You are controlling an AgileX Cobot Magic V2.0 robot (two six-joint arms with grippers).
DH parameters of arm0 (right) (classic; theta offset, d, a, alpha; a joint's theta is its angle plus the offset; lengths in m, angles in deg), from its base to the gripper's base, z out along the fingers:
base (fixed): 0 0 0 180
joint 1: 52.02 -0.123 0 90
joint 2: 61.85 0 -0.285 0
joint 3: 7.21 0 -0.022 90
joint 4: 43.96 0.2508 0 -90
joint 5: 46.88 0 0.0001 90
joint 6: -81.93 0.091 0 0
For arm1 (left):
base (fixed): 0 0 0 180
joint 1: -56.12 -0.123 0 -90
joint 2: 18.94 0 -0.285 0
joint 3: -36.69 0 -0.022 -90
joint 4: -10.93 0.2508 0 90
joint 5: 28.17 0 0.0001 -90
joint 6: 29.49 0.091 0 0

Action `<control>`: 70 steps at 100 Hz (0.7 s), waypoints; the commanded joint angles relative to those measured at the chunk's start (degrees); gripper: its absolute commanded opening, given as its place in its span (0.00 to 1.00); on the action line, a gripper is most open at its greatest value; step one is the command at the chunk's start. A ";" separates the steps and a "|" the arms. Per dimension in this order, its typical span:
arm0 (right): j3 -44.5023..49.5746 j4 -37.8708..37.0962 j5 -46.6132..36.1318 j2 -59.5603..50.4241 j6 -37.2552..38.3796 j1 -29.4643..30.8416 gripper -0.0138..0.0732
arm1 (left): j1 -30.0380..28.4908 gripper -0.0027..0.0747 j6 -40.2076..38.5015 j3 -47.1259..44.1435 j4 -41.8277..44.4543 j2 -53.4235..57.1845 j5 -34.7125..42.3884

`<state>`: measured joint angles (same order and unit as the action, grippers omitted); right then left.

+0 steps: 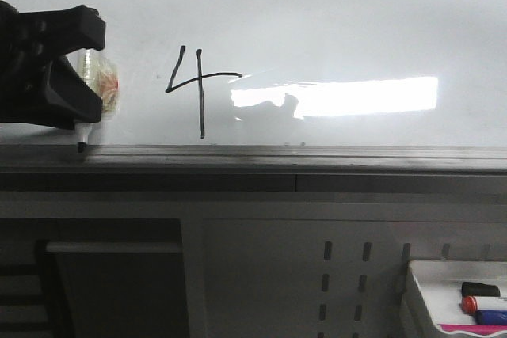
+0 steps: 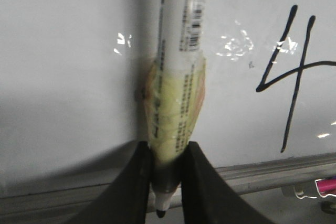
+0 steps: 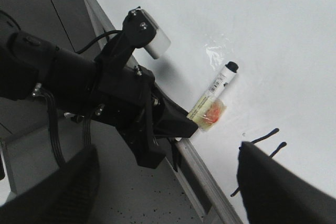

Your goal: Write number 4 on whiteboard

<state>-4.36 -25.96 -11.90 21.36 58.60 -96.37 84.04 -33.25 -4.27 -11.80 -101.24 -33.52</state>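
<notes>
One 4 (image 1: 194,89) on whiteboard (image 1: 356,21), right of marker (image 2: 176,93) | left end effector (image 2: 167,182) clenched on marker's taped low barrel | marker light, stiff, slippery; tape aids grip | right end effector: open, empty

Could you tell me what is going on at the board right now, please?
The left claw is shut on a marker, held beside the whiteboard with its tip down by the grey lower rail. A black number 4 is already drawn on the board, to the marker's right in the front view. The right claw hangs open and empty.
</notes>
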 commanded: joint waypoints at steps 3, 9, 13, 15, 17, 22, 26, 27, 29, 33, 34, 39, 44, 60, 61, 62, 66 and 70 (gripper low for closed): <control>-1.66 0.57 -3.05 -2.30 -0.40 0.37 0.72 | -0.12 0.01 -0.43 1.82 -0.96 0.11 4.46; -1.66 0.57 -3.05 -2.30 -0.40 0.37 0.72 | -0.12 0.01 -0.43 1.82 -1.15 0.11 4.76; -1.66 0.57 -3.05 -2.30 -0.40 0.37 0.72 | -0.12 0.01 -0.43 1.82 -1.15 0.11 4.84; -1.66 0.57 -2.93 -2.30 -0.40 0.37 0.72 | -0.12 0.01 -0.43 1.82 -1.15 0.11 4.84; -1.66 0.57 -2.93 -2.30 -0.40 0.37 0.72 | -0.12 0.02 -0.43 1.82 -1.15 0.22 4.97; -1.66 0.57 -2.80 -2.30 -0.40 0.37 0.72 | -0.12 0.06 -0.43 1.82 -1.15 0.23 5.35; -1.66 0.57 -2.67 -2.30 -0.40 0.37 0.72 | -0.12 0.10 -0.43 1.82 -1.15 0.47 5.35; -1.66 0.57 -2.67 -2.30 -0.40 0.37 0.72 | -0.12 0.12 -0.43 1.82 -1.15 0.47 5.35; -1.66 0.57 -2.55 -2.30 -0.40 0.37 0.72 | -0.12 0.16 -0.43 1.82 -1.15 0.68 5.70; -1.66 0.57 -2.39 -2.30 -0.40 0.37 0.72 | -0.12 0.22 -0.43 1.82 -1.15 0.88 6.13; -1.66 0.57 -2.39 -2.30 -0.40 0.37 0.72 | -0.12 0.24 -0.43 1.82 -1.15 1.05 6.24; -1.66 0.57 -2.12 -2.30 -0.40 0.37 0.72 | -0.12 0.32 -0.43 1.82 -1.15 1.68 6.67; -1.66 0.57 -1.76 -2.30 -0.40 0.37 0.71 | -0.12 0.39 -0.33 1.82 -1.15 2.38 6.80; -1.66 -0.86 -0.99 -2.30 -0.40 0.37 0.62 | -0.12 0.43 0.07 1.82 0.41 5.51 7.05; -1.66 -1.10 -0.99 -2.30 -0.40 0.37 0.60 | -0.12 0.43 0.07 1.82 0.71 5.72 7.05; -1.66 -1.49 -0.99 -2.30 -0.40 0.37 0.58 | -0.12 0.43 0.07 1.82 0.88 6.15 7.05; -1.66 -2.11 -0.72 -2.59 -0.40 0.37 0.49 | -0.12 0.43 0.07 1.82 1.97 7.29 6.62; -1.66 -2.40 -0.60 -2.88 -0.40 0.37 0.38 | -0.12 0.43 0.07 1.82 3.07 9.14 6.01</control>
<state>-4.36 -27.55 -9.87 21.21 58.60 -96.37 84.04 -33.25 -4.27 -10.73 -96.28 -30.28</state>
